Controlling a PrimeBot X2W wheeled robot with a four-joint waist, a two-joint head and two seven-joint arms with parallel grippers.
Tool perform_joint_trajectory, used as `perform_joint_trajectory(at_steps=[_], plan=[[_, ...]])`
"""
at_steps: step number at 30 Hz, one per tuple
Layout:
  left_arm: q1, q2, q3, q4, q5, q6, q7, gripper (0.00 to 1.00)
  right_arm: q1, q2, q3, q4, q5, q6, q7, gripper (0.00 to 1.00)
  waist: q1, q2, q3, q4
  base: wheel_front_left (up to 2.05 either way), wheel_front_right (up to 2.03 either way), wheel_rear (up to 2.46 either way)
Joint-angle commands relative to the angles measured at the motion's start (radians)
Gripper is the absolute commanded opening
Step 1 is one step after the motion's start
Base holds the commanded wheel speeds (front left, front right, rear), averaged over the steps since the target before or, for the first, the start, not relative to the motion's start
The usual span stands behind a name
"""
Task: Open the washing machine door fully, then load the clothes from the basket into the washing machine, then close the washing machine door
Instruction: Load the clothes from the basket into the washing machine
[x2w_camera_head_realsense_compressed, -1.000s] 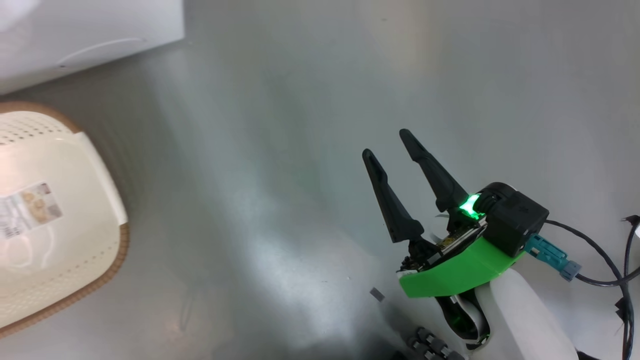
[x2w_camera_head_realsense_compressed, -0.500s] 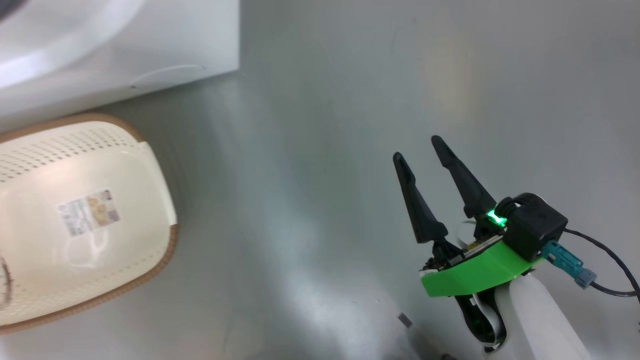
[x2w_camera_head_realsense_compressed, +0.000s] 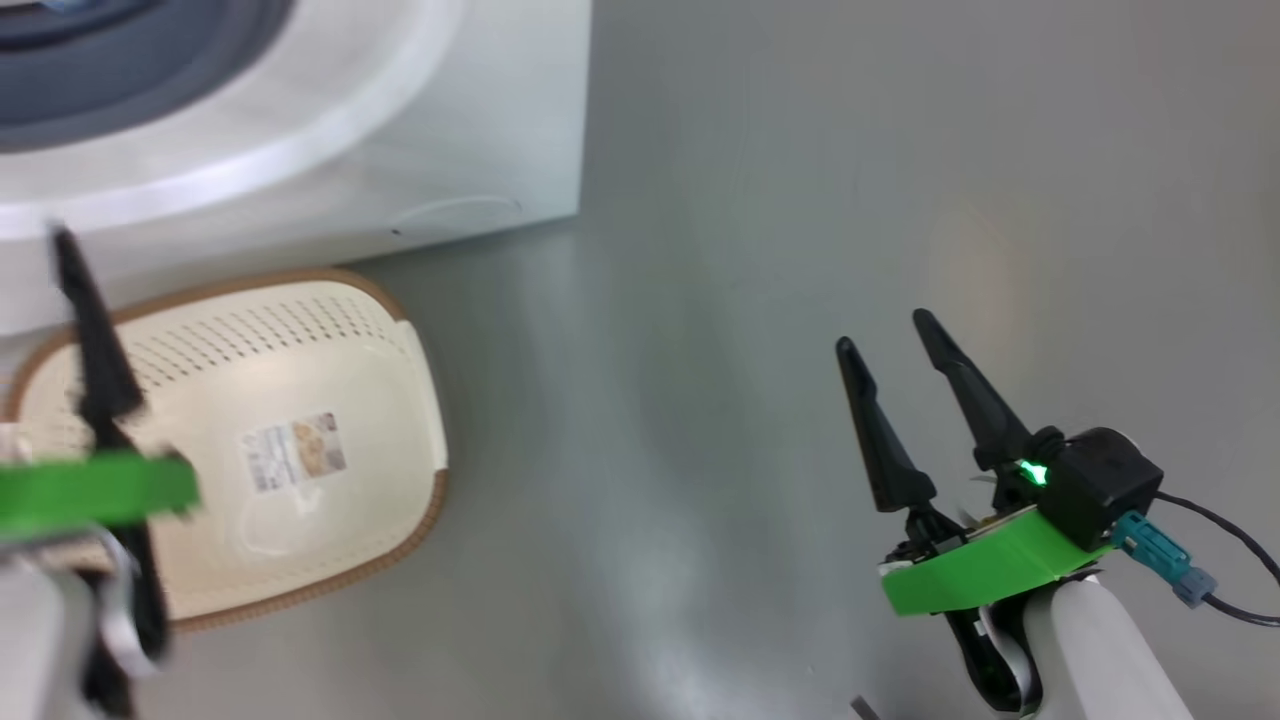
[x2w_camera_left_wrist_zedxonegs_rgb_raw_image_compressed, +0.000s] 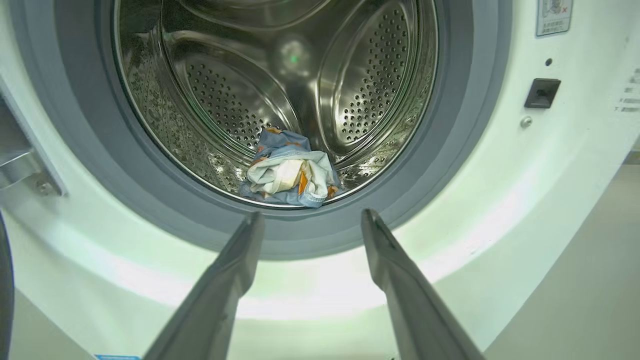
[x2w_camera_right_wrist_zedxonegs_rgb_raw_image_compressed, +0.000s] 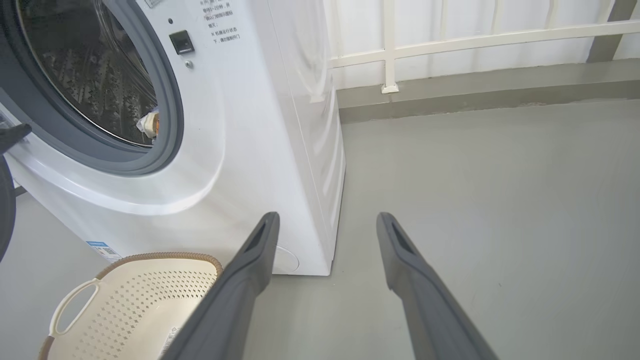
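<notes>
The basket (x2w_camera_head_realsense_compressed: 250, 330) stood on the floor (x2w_camera_head_realsense_compressed: 750, 300) just in front of the washing machine (x2w_camera_head_realsense_compressed: 480, 150). The clothes (x2w_camera_left_wrist_zedxonegs_rgb_raw_image_compressed: 289, 170) lay inside the drum (x2w_camera_left_wrist_zedxonegs_rgb_raw_image_compressed: 225, 100), at its bottom near the front lip. The left gripper (x2w_camera_left_wrist_zedxonegs_rgb_raw_image_compressed: 312, 214) hung before the drum mouth, over the basket's left part. The right gripper (x2w_camera_head_realsense_compressed: 885, 332) hung over the floor, well apart to the basket's right. A railing (x2w_camera_right_wrist_zedxonegs_rgb_raw_image_compressed: 450, 40) ran behind, right of the machine.

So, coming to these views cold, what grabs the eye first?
The steel drum gapes open in the left wrist view, the bear-print clothes bundled at its bottom. In the head view the cream basket sits on the floor before the washing machine, bare but for its label sticker.
</notes>
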Motion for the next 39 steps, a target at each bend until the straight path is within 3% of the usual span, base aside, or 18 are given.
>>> perform_joint_trajectory(at_steps=[1,7,20,29,39], plan=[[0.042,0.019,0.036,-0.048,0.025,0.016,-0.005,1.0,0.034,0.002,0.01,-0.022,-0.014,0.003,0.001,1.0,0.0,-0.0001,-0.058,0.04,0.0,0.0,0.0],[0.183,-0.047,0.016,-0.116,0.072,0.03,-0.005,1.0,0.073,0.002,-0.019,-0.031,-0.038,0.003,0.028,1.0,0.0,-0.0001,-0.136,0.077,0.0,0.0,0.0],[0.367,-0.139,-0.01,-0.121,0.117,0.002,-0.005,1.0,0.181,0.002,-0.046,-0.076,-0.068,0.003,0.097,1.0,0.0,-0.0001,-0.305,0.135,0.0,0.0,0.0],[0.431,-0.156,-0.027,-0.088,0.108,-0.017,-0.005,1.0,0.249,0.002,-0.055,-0.114,-0.071,0.003,0.135,1.0,0.0,-0.0001,-0.394,0.142,0.0,0.0,0.0],[0.456,-0.137,-0.033,-0.097,0.121,-0.006,0.002,1.0,0.287,0.002,-0.055,-0.142,-0.072,0.003,0.159,1.0,0.0,-0.0001,-0.438,0.142,0.0,0.0,0.0]])
